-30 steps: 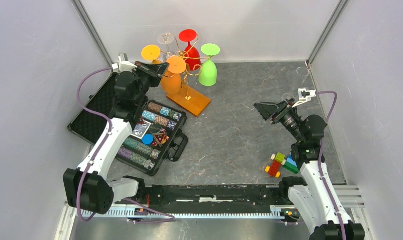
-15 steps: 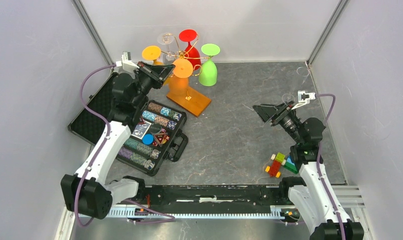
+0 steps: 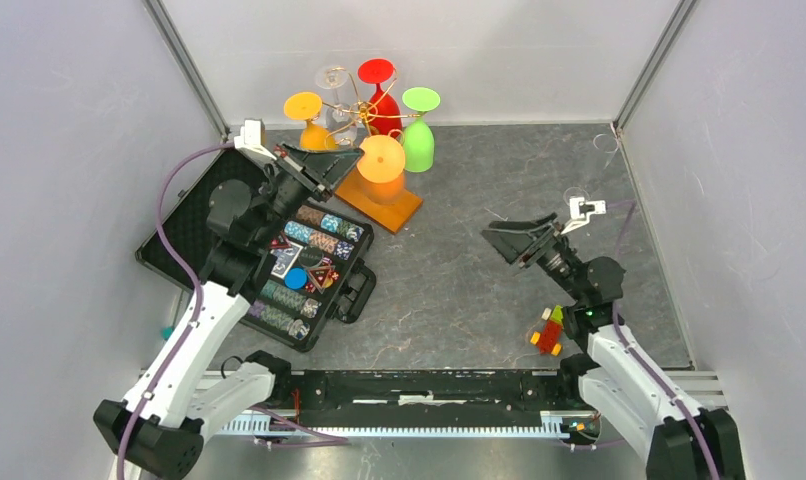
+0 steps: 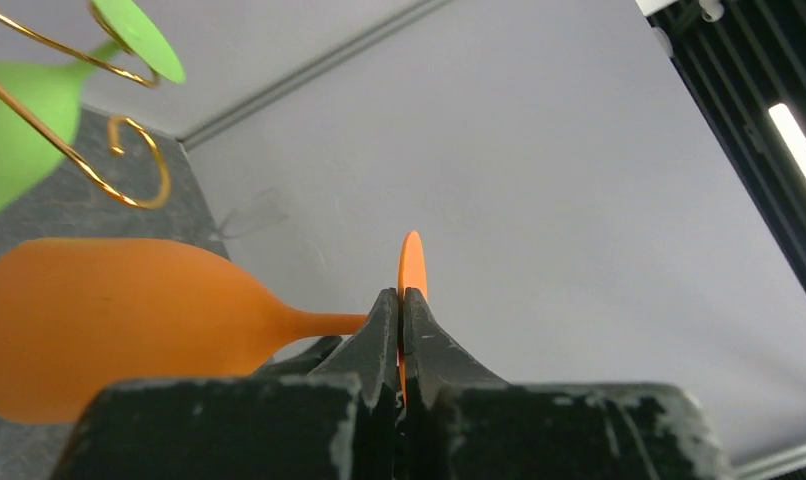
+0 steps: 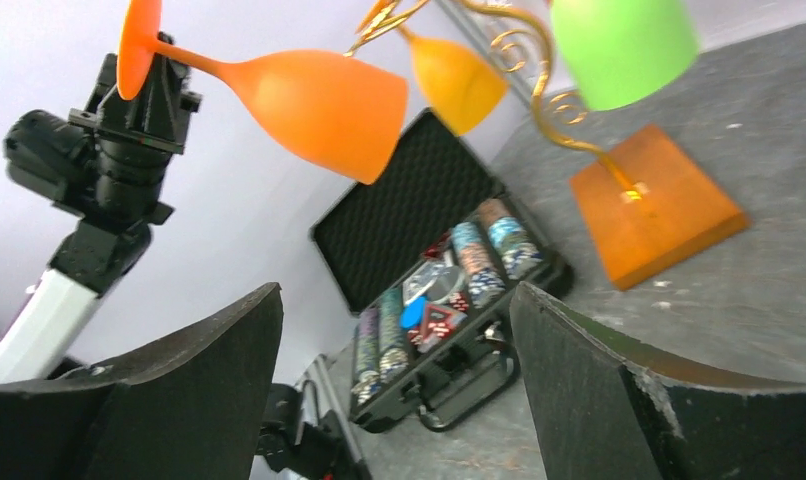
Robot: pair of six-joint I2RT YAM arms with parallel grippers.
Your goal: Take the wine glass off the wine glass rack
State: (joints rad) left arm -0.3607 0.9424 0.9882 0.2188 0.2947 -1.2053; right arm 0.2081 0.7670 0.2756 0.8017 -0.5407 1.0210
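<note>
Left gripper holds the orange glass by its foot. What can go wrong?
The left gripper pinches only the foot's edge of the orange glass, held sideways: it may pivot or slip. Its bowl hangs near the wine glass rack and the green glass: a swing could snag them.

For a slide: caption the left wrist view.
Left claw pinches the matte orange wine glass by its foot, beside the curled gold wire rack.

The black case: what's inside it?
Rows of coloured poker chips and a blue disc in the black case. The left arm hides part of its tray and lid.
</note>
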